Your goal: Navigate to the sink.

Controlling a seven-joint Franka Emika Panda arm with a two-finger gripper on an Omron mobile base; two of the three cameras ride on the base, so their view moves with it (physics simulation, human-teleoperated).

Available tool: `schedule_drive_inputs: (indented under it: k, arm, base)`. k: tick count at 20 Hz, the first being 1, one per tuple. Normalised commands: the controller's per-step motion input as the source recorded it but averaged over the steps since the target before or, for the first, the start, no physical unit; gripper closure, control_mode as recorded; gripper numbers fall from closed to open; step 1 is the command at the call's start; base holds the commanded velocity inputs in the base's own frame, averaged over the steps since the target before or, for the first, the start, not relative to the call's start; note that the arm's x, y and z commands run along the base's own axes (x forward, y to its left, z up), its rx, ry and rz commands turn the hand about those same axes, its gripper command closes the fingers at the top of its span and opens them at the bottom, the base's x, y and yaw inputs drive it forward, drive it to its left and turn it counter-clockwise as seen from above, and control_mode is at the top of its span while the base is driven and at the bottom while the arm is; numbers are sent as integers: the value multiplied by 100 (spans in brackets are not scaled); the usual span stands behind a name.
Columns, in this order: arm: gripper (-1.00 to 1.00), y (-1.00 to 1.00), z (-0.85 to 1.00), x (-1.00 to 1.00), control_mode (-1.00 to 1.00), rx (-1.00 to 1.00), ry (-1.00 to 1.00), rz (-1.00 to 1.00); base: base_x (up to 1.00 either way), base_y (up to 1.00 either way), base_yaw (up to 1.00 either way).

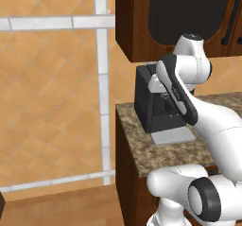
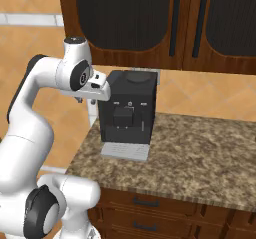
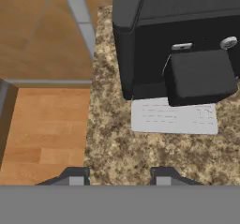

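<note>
The sink is out of view. My gripper hangs open above the left end of a speckled granite counter, with its two dark fingertips spread apart and nothing between them. The hand is held just left of a black coffee machine, at the level of the machine's top.
The black coffee machine stands on the counter with a grey drip tray in front. Dark wood wall cabinets hang above and drawers sit below. Left of the counter's end are wood floor and tiled wall.
</note>
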Motion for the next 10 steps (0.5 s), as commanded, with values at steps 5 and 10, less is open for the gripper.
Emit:
schedule_drive_inputs:
  k: [5, 10]
  arm:
    - [-100, 0, 0, -1, 100, 0, 0, 0]
    - [-100, 0, 0, 0, 100, 0, 0, 0]
  base:
    - [-57, -10, -2]
    - [-59, -8, -36]
